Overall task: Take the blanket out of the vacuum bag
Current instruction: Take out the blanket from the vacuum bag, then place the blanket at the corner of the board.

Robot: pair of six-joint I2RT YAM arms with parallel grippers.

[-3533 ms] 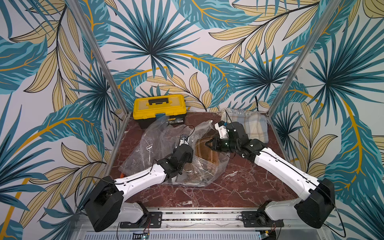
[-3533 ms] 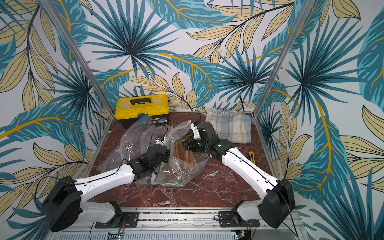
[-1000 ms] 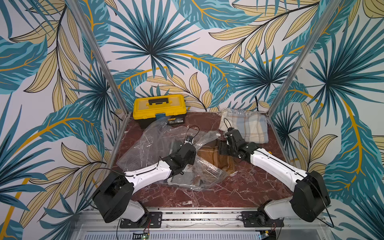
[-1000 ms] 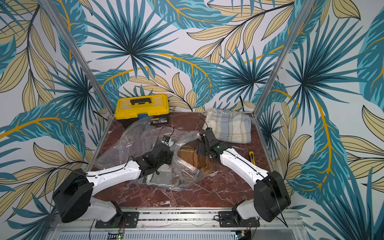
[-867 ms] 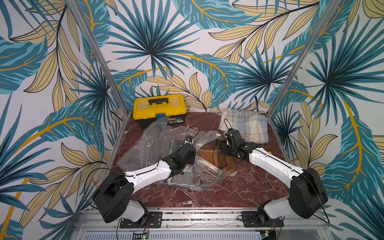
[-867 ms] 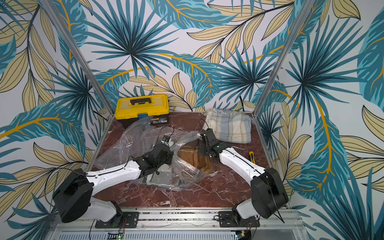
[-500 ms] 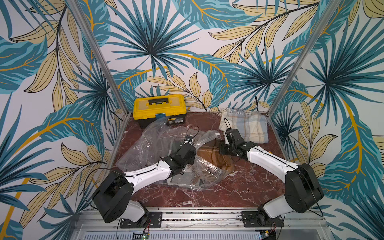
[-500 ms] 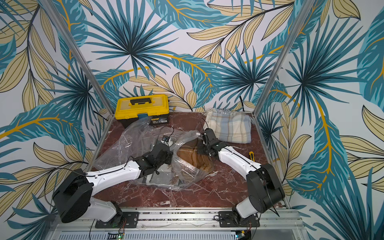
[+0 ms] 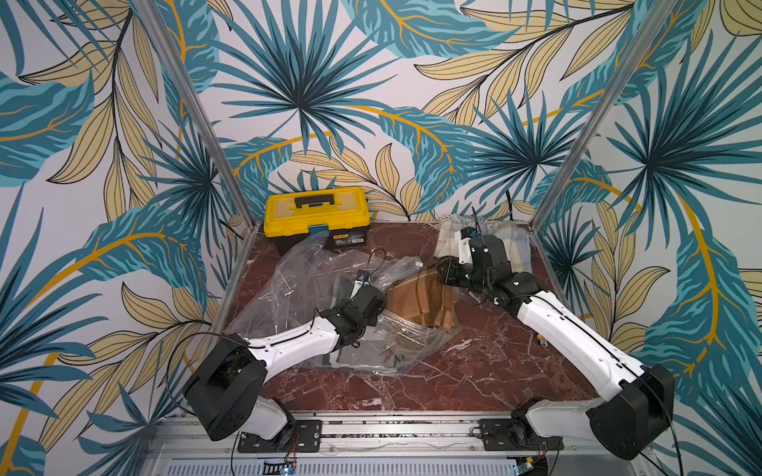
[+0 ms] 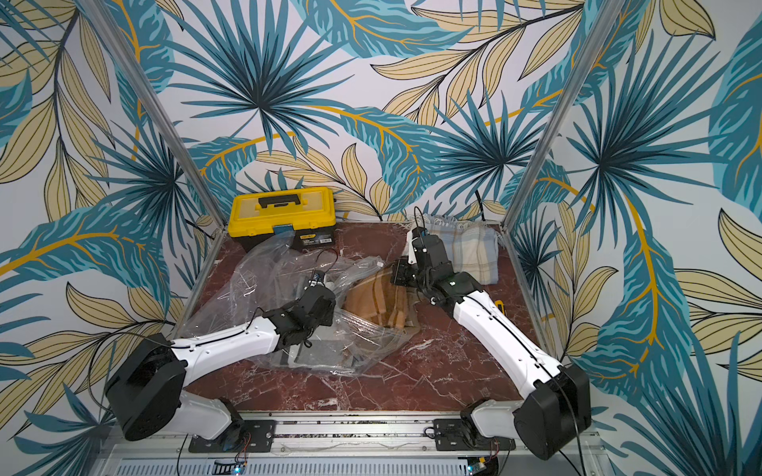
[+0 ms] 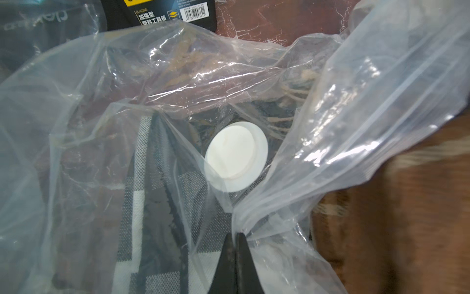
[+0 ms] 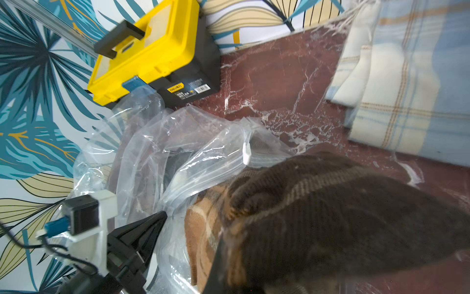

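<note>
The vacuum bag (image 9: 297,288) (image 10: 264,284) lies crumpled mid-table, clear and crinkly. Its round white valve (image 11: 236,156) and white slider clip (image 12: 246,152) both show. My left gripper (image 11: 235,235) (image 9: 381,296) is shut, pinching a fold of the bag's plastic near the mouth. A brown striped blanket (image 9: 420,296) (image 10: 379,301) (image 12: 330,216) sticks partly out of the mouth. My right gripper (image 9: 443,272) (image 12: 226,267) is shut on its far end and holds it raised; the cloth hides most of the fingers. Grey-and-white checked fabric (image 11: 152,203) lies inside the bag.
A yellow toolbox (image 9: 315,214) (image 10: 282,214) stands at the back left, touching the bag. A folded pale plaid blanket (image 9: 511,247) (image 10: 470,251) lies at the back right, behind my right wrist. A small yellow object (image 10: 499,305) sits by the right edge.
My right gripper has shut on the brown blanket and lifted it, drawing it further out of the bag's mouth. The left gripper has kept its pinch and has moved a little lower.
</note>
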